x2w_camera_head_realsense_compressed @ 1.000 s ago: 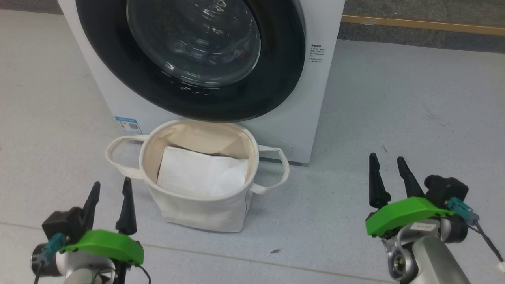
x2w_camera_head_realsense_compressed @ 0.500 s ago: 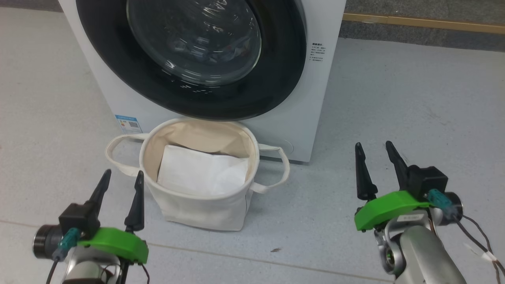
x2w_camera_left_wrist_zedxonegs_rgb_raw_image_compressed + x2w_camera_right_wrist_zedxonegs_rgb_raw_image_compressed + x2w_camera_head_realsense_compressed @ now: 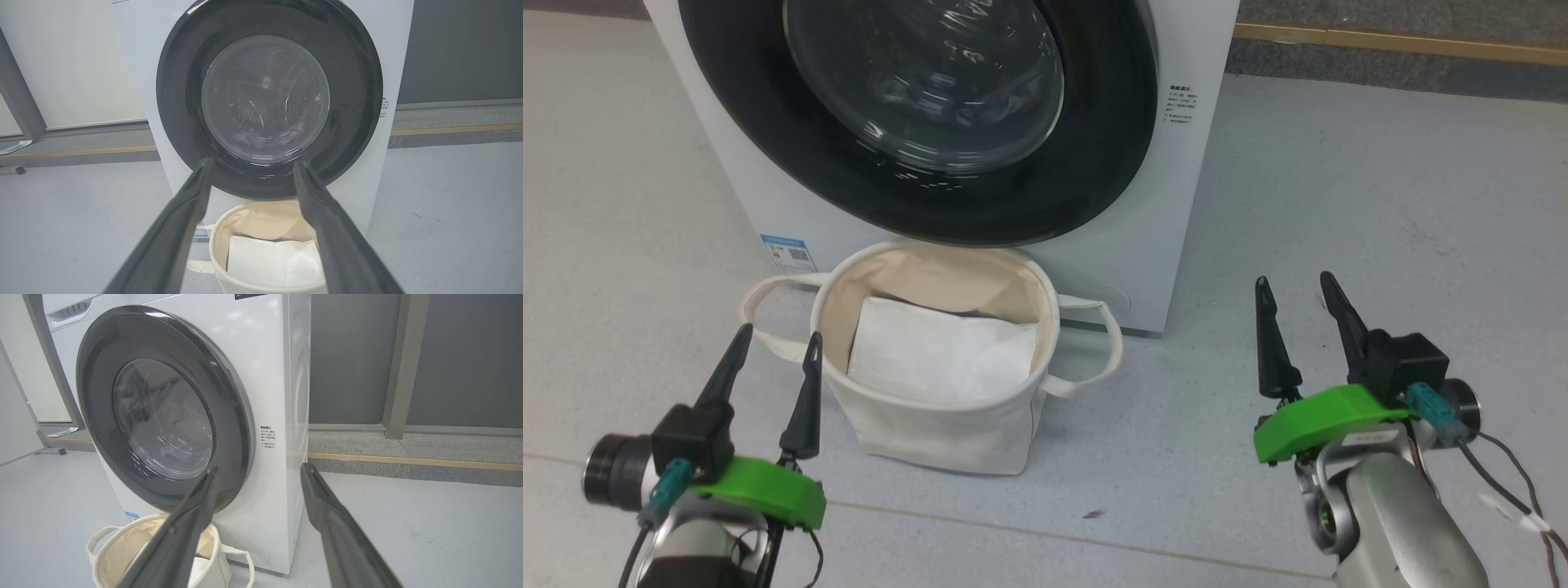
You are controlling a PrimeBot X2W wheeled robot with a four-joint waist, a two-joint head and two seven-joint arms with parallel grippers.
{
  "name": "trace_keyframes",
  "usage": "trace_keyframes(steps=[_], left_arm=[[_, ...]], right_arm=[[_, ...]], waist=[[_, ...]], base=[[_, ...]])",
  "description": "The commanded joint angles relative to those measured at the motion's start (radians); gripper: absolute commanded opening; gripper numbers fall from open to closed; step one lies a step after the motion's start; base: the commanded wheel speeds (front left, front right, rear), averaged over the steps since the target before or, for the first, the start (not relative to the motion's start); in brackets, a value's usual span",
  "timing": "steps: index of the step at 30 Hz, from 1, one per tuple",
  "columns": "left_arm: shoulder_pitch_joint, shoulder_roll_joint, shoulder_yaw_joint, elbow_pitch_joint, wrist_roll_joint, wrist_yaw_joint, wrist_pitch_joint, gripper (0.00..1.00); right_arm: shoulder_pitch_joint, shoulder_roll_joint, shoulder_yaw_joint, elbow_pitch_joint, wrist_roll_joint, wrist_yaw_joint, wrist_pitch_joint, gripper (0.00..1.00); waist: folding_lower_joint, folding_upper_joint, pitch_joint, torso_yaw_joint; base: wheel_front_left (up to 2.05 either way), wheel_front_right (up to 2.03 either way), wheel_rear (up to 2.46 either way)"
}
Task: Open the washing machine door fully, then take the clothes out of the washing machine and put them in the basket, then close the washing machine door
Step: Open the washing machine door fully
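Observation:
The washing machine point(image 3: 1168, 237) stands ahead with its door point(image 3: 1094, 147) shut, a black ring around the glass. Behind the glass point(image 3: 265, 98) a pale bluish bundle, the clothes point(image 3: 269, 141), shows dimly at the bottom. The cream basket point(image 3: 931, 433) sits on the floor against the machine's front, below the door. My left gripper point(image 3: 780, 335) is open and empty just left of the basket, near its left handle. My right gripper point(image 3: 1294, 280) is open and empty over the floor, right of the machine. In the wrist views the left gripper point(image 3: 253, 162) faces the door and the right gripper point(image 3: 260, 466) faces the machine's front right corner.
A folded white sheet point(image 3: 939, 359) lies inside the basket. Grey floor point(image 3: 1380, 204) spreads to the right of the machine. A tan strip point(image 3: 1396, 41) runs along the dark wall base behind. A grey pillar point(image 3: 396, 363) stands at the wall, and a small caster point(image 3: 18, 169) at far left.
Both grippers have moved forward toward the machine, the left up beside the basket's left handle, the right forward and slightly left. Both stay open. The door is still shut.

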Motion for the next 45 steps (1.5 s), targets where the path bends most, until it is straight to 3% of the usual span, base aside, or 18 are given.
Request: trace_keyframes(steps=[1, 4, 19, 20, 21, 22, 23, 24, 30, 36, 40, 45], left_arm=[[-0.061, 0.027, 0.043, -0.034, 0.004, -0.009, -0.013, 1.00], [-0.060, 0.012, 0.055, -0.033, -0.033, -0.038, -0.013, 1.00], [-0.068, -0.008, 0.077, -0.025, -0.071, -0.081, -0.013, 1.00], [-0.067, -0.011, 0.078, -0.026, -0.075, -0.085, -0.013, 1.00], [-0.067, -0.011, 0.078, -0.026, -0.075, -0.085, -0.013, 1.00], [-0.067, -0.013, 0.079, -0.027, -0.079, -0.089, -0.013, 1.00], [-0.066, -0.016, 0.081, -0.026, -0.083, -0.092, -0.013, 1.00], [-0.066, -0.019, 0.083, -0.025, -0.089, -0.094, -0.013, 1.00], [-0.071, -0.033, 0.089, -0.020, -0.118, -0.111, -0.013, 1.00], [-0.091, -0.045, 0.089, -0.025, -0.133, -0.123, -0.013, 1.00], [-0.109, -0.057, 0.090, -0.034, -0.145, -0.130, -0.013, 1.00], [-0.130, -0.071, 0.086, -0.036, -0.148, -0.138, -0.013, 1.00]], right_arm=[[-0.051, -0.004, 0.023, -0.026, -0.007, 0.000, -0.012, 1.00], [-0.053, -0.004, 0.020, -0.019, 0.022, 0.000, -0.012, 1.00], [-0.080, -0.004, 0.018, -0.015, 0.156, 0.000, -0.012, 0.98], [-0.083, -0.004, 0.020, -0.012, 0.169, 0.000, -0.012, 0.77], [-0.083, -0.004, 0.020, -0.012, 0.169, 0.000, -0.012, 0.77], [-0.086, -0.004, 0.021, -0.007, 0.183, 0.000, -0.012, 0.20], [-0.091, -0.004, 0.022, -0.001, 0.196, 0.000, -0.012, 0.06], [-0.096, -0.004, 0.024, 0.005, 0.210, 0.000, -0.012, 0.00], [-0.148, -0.014, 0.034, 0.039, 0.326, 0.000, -0.012, 0.00], [-0.232, -0.082, 0.050, 0.051, 0.526, 0.000, 0.016, 0.00], [-0.297, -0.135, 0.039, 0.030, 0.720, 0.000, 0.093, 0.00], [-0.394, -0.212, -0.009, 0.009, 1.004, 0.000, 0.281, 0.00]], waist=[[0.0000, 0.0000, 0.002, 0.000], [0.0000, 0.0000, 0.007, 0.000], [0.0000, 0.0000, 0.029, 0.002], [0.0000, 0.0000, 0.031, 0.003], [0.0000, 0.0000, 0.031, 0.003], [0.0000, 0.0000, 0.033, 0.003], [0.0000, 0.0000, 0.036, 0.004], [0.0000, 0.0000, 0.038, 0.005], [0.0000, 0.0000, 0.067, 0.012], [0.0000, 0.0000, 0.119, 0.025], [0.0000, 0.0000, 0.169, 0.040], [0.0000, 0.0000, 0.241, 0.062]], base=[[0.00, 0.00, 0.00], [0.00, 0.00, 0.00], [0.00, 0.00, 0.00], [0.00, 0.00, 0.00], [0.00, 0.00, 0.00], [0.00, 0.00, 0.00], [0.00, 0.00, 0.00], [0.00, 0.00, 0.00], [0.00, 0.00, 0.00], [0.00, 0.00, 0.00], [0.00, 0.00, 0.00], [0.00, 0.00, 0.00]])
